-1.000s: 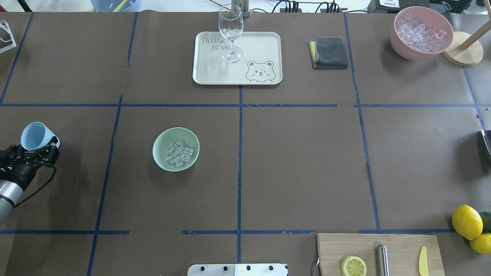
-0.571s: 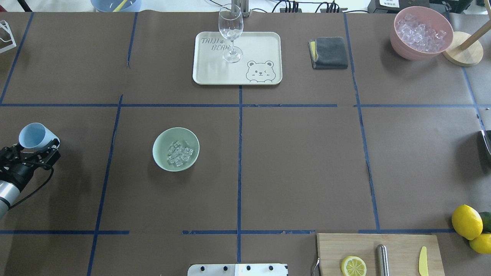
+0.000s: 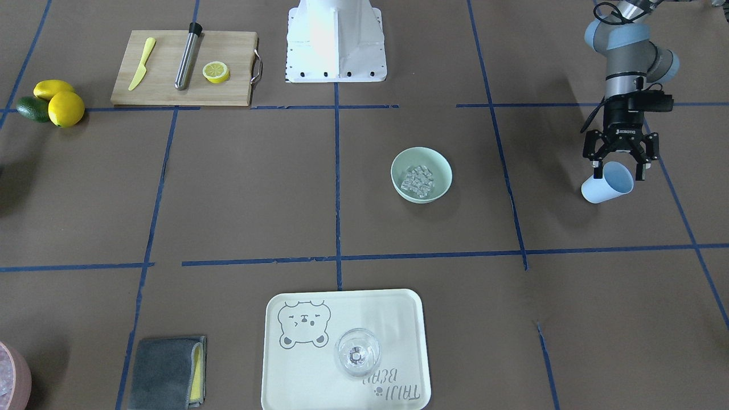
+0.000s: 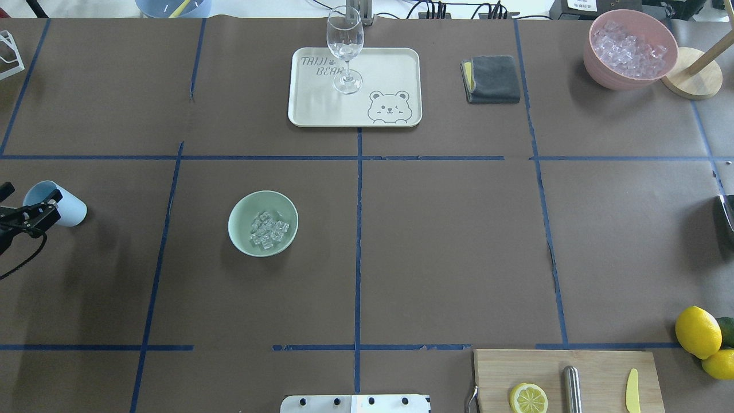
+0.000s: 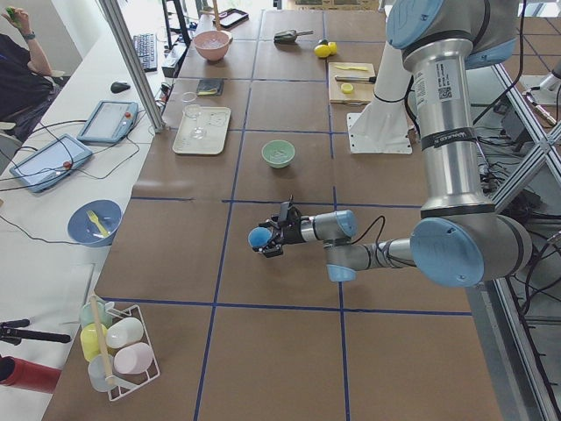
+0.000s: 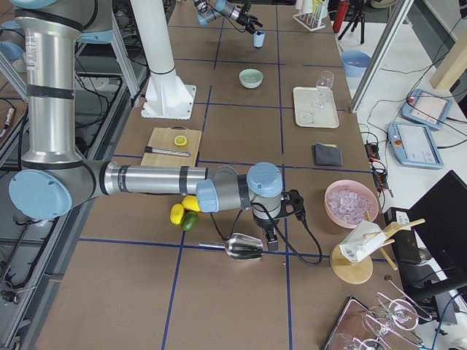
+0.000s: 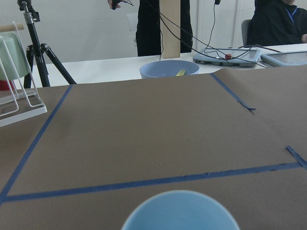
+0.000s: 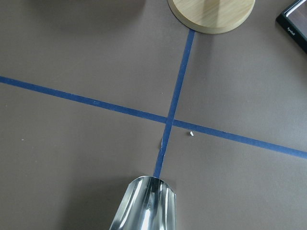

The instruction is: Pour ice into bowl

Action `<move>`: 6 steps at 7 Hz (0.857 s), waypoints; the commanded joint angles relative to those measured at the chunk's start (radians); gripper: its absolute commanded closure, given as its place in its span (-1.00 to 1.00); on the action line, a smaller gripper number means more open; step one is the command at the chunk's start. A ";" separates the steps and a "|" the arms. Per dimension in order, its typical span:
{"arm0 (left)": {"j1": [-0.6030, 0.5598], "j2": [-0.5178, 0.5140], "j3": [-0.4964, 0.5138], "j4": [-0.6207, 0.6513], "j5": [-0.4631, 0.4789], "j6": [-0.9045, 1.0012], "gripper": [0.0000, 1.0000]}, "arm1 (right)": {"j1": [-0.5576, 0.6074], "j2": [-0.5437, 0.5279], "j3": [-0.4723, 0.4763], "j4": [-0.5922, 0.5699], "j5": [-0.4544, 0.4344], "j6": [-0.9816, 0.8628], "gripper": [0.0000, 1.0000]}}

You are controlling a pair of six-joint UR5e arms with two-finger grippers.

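Ice (image 4: 267,230): a cluster of small clear cubes lying in the bottom of the bowl (image 4: 243,215), bunched toward its 4 o'clock side in the overhead view. The bowl stands upright on the brown table paper (image 4: 447,246), at about 9 o'clock from the table's middle.

Left gripper (image 3: 618,167): its fingers are open around the light blue cup (image 3: 607,183) near the rim. The cup is upright. It sits at 9 o'clock from the bowl and well apart from it, at the overhead view's left edge. Cannot tell whether the cup touches the paper.

Right gripper: seen only from the right side camera, high over the table's right end. Its jaws are open. A metal scoop (image 6: 244,248) lies on the paper below it, and its shiny end shows at 6 o'clock in the right wrist view.

Other items, by clock direction from the bowl in the overhead view:
- 1 o'clock: tray (image 4: 309,109) with an upright wine glass (image 4: 345,49) on it.
- 2 o'clock, far corner: pink bowl (image 4: 596,69) heaped with more cubes.
- 4 o'clock: cutting board (image 4: 596,367) carrying a lemon half (image 4: 528,398).
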 commanded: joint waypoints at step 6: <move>-0.813 -0.109 -0.192 0.515 -1.008 0.688 -1.00 | -0.001 0.016 0.055 0.003 0.005 0.064 -1.00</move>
